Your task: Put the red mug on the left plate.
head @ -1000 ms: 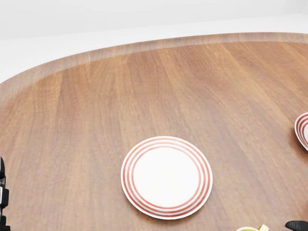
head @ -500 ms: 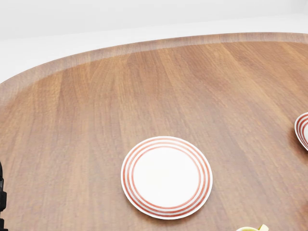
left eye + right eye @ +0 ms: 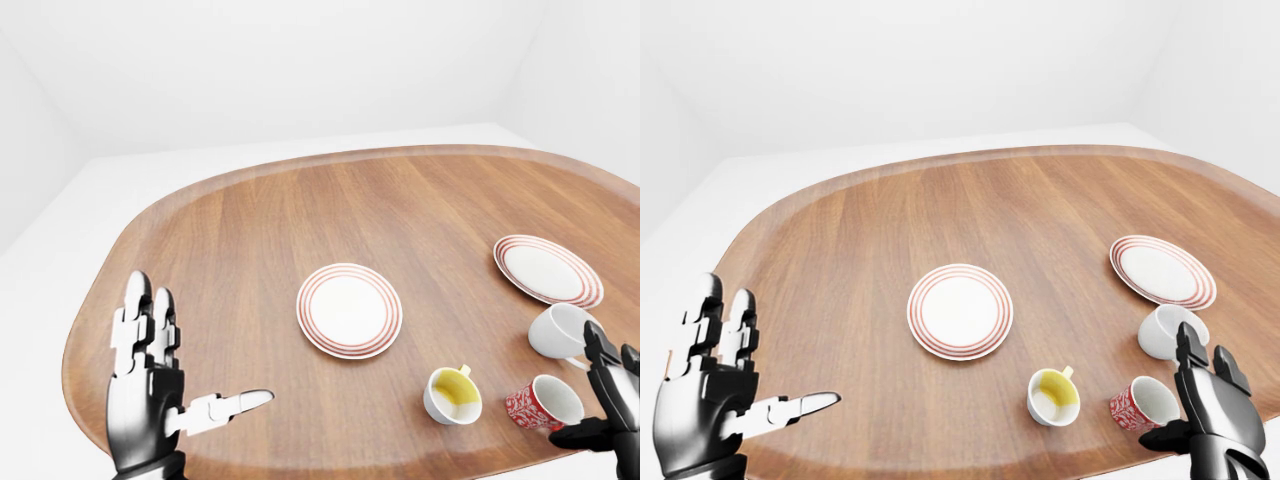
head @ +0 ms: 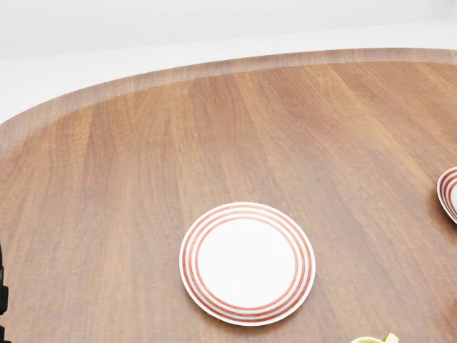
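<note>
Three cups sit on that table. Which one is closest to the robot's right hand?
The red patterned mug, lying on its side right beside the right hand. The white cup sits higher in the view, and the yellow-lined cup lies further left.

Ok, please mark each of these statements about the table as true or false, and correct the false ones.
1. The red mug lies on its side. True.
2. The red mug is on the left plate. False: it is on the table, and the plate holds nothing.
3. The right hand is beside the red mug, fingers open. True.
4. The left hand holds the yellow cup. False: it is open and holds nothing.
5. Three plates are on the table. False: two.
</note>
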{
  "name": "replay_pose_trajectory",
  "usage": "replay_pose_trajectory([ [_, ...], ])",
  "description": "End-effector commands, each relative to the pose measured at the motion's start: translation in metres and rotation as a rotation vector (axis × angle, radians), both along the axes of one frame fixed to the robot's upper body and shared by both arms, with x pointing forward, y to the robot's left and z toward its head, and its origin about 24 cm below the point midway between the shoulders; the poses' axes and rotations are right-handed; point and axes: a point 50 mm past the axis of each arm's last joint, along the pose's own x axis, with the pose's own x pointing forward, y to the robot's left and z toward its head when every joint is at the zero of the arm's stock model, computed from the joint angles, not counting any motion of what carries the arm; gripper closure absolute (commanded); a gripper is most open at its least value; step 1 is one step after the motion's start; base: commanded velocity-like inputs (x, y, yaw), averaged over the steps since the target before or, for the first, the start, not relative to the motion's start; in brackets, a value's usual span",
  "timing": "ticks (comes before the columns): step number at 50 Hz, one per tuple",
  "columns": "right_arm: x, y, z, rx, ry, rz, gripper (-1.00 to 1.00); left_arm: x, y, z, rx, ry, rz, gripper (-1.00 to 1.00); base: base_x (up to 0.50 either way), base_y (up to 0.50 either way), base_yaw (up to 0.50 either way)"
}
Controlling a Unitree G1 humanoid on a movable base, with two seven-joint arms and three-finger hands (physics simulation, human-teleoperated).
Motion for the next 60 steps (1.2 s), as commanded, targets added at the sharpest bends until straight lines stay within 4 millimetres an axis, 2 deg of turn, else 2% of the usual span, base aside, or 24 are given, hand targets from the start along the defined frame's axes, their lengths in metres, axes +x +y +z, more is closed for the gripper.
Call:
replay_pose_trajectory([
  [1,-0.019,-0.002,-0.02,0.044,0.089,-0.053,-1.0,-0.001,0.001,0.0,-0.003,0.0,0.002,-1.0,0.0,0.0,0.0],
  [7,-0.016,-0.008,-0.022,0.042,0.083,-0.061,-1.0,0.0,0.0,0.0,-0.001,-0.001,0.001,-1.0,0.0,0.0,0.0],
  [10,-0.009,-0.016,-0.009,-0.04,-0.001,-0.08,-1.0,0.0,0.0,0.0,-0.002,-0.002,0.0,-1.0,0.0,0.0,0.0],
  [13,-0.003,-0.023,0.015,-0.155,-0.138,-0.11,-1.0,0.0,0.0,0.0,-0.001,-0.002,0.001,-1.0,0.0,0.0,0.0],
  [17,-0.004,-0.025,0.024,-0.169,-0.176,-0.111,-1.0,0.0,-0.001,0.0,-0.001,-0.002,0.0,-1.0,0.0,0.0,0.0],
  [39,0.003,-0.013,-0.011,-0.102,-0.078,-0.063,-1.0,0.0,0.0,-0.001,-0.003,0.004,0.003,-1.0,0.0,0.0,0.0],
  [60,0.006,-0.016,-0.036,-0.09,-0.022,-0.054,-1.0,0.0,-0.001,0.0,0.0,0.003,0.001,-1.0,0.0,0.0,0.0],
])
